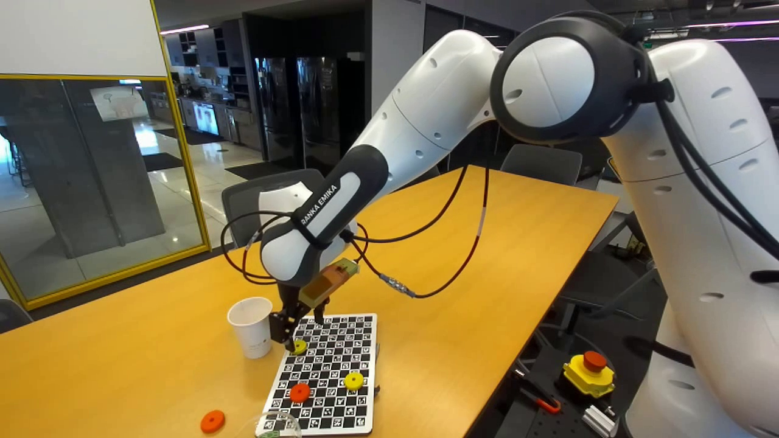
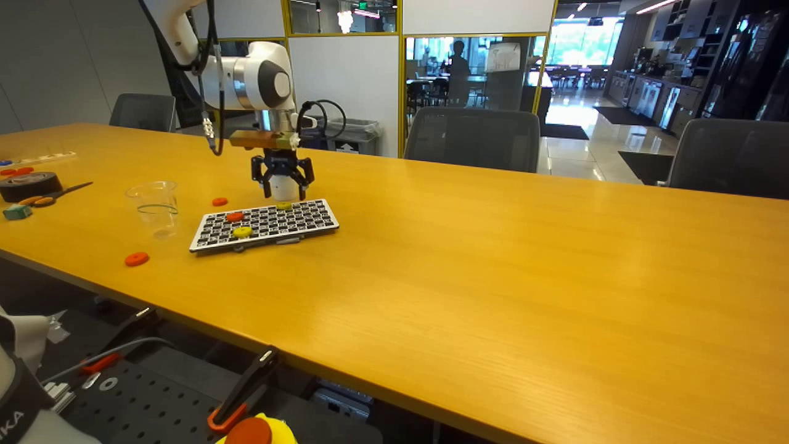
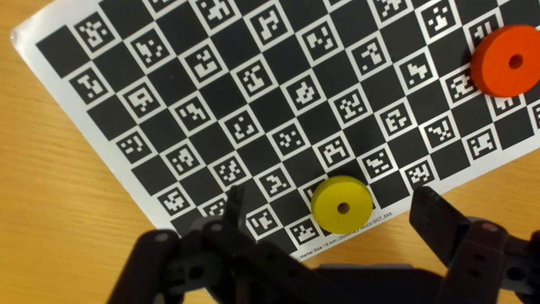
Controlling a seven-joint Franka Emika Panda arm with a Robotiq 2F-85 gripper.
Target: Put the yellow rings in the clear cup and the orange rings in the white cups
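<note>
My gripper is open just above the checkered board. In the wrist view its fingers stand apart on either side of a yellow ring, not touching it. A second yellow ring and an orange ring lie on the board. More orange rings lie on the table, one beyond the board and one nearer the edge. The white cup stands upright beside the board, partly behind the gripper in an exterior view. The clear cup stands upright near the board's other end.
A black tape roll, scissors, a green block and more orange-red rings lie at the left of an exterior view. Cables hang from the arm. Chairs stand along the table's far side.
</note>
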